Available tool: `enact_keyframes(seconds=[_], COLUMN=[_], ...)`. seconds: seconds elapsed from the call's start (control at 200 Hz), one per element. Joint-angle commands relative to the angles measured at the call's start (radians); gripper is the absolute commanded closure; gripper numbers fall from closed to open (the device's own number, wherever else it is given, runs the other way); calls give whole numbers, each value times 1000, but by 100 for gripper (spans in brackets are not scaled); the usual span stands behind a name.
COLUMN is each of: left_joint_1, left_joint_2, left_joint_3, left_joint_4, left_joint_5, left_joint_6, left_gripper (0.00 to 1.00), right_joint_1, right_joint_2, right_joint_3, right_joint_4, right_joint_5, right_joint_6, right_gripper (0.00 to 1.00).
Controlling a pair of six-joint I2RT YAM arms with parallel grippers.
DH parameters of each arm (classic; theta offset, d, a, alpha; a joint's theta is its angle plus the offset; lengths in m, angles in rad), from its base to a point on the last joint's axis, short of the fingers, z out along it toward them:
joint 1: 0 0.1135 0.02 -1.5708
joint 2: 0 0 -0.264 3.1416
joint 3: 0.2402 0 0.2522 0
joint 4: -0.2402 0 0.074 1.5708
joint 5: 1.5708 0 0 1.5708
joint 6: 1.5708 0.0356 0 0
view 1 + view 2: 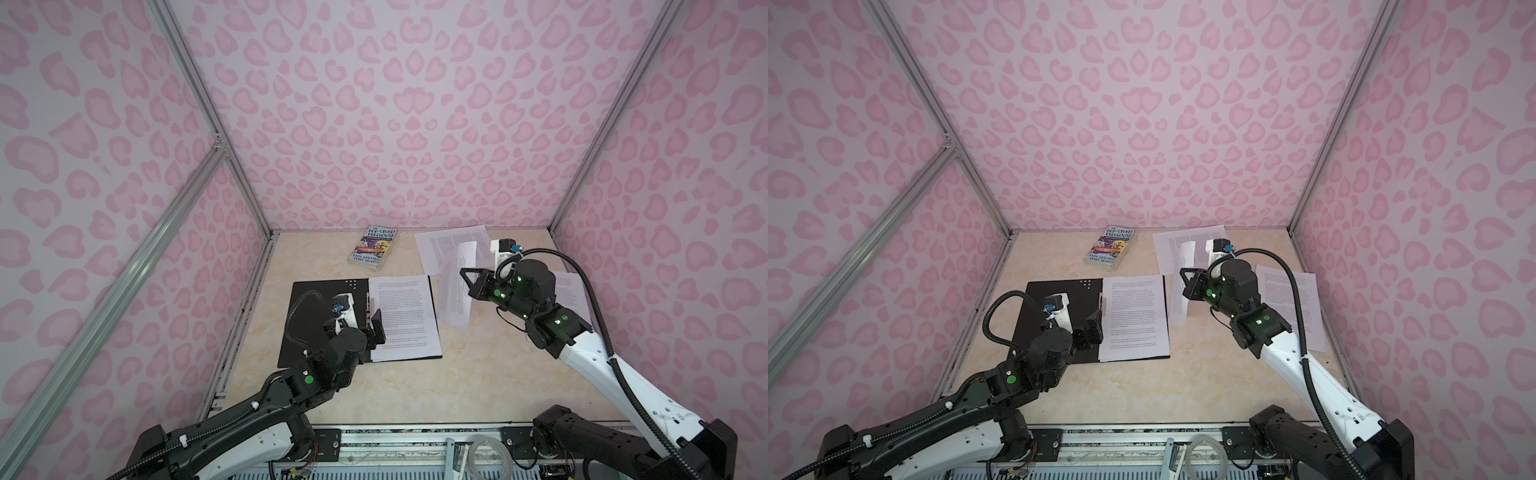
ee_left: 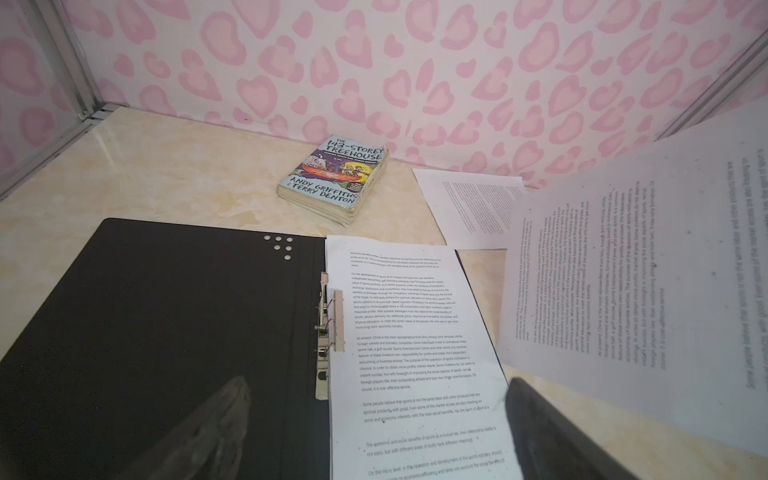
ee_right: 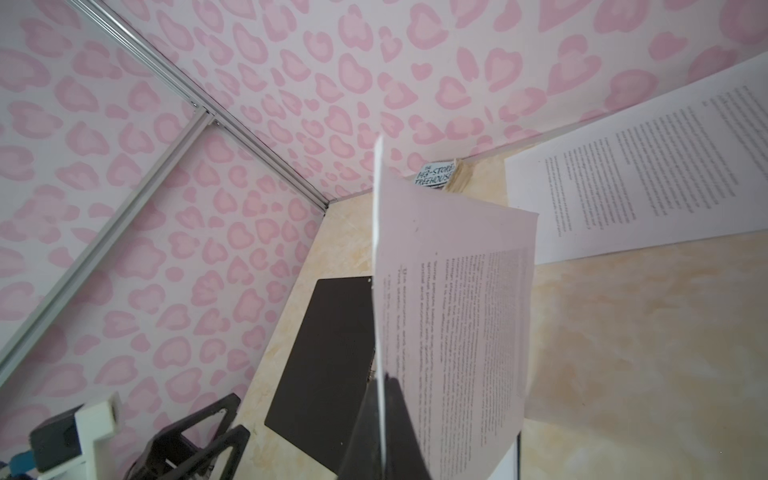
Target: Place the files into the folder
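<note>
Pinching a limp, light sheet (image 3: 457,311), seemingly at mid-edge, the right gripper (image 3: 383,399) is closed; the left gripper (image 2: 376,399) gapes over the folder (image 2: 166,311).

Soft even light, faint shadows; wide-angle edges bend, near wrist-view objects blur.

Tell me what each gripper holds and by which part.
Right gripper pinches one printed sheet by its edge. Left gripper is open over the folder, holding nothing.
</note>
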Motion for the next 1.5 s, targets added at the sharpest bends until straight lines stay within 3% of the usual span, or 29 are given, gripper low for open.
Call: enact_keyframes(seconds=[0.0, 0.235, 0.38, 0.625, 0.845, 0.99, 1.26, 1.495], left_joint_1=[7, 32, 105, 375, 387, 384, 306, 242], left_joint_2=[-6, 6, 14, 64, 265, 460, 624, 726], left_joint_3=[-3, -4, -19, -101, -116, -135, -130, -120], left_joint_4=[-12, 0, 52, 229, 434, 602, 765, 887], left_joint_5=[-38, 40, 283, 777, 1039, 1179, 1223, 1242], left_joint_6=[-28, -50, -86, -223, -384, -515, -623, -704], left_gripper=[3, 3, 3, 3, 3, 0, 5, 13], right_joint_1=[15, 51, 56, 64, 132, 218, 305, 326], right_joint_2=[76, 195, 195, 213, 215, 205, 172, 212], right_joint_3=[51, 133, 46, -200, -471, -548, -562, -571], right_joint_4=[107, 146, 301, 544, 687, 717, 672, 723], right_joint_5=[-5, 50, 109, 194, 420, 571, 693, 674], right_joint_6=[40, 67, 140, 285, 433, 506, 599, 671], right_gripper=[100, 100, 100, 100, 100, 100, 100, 100])
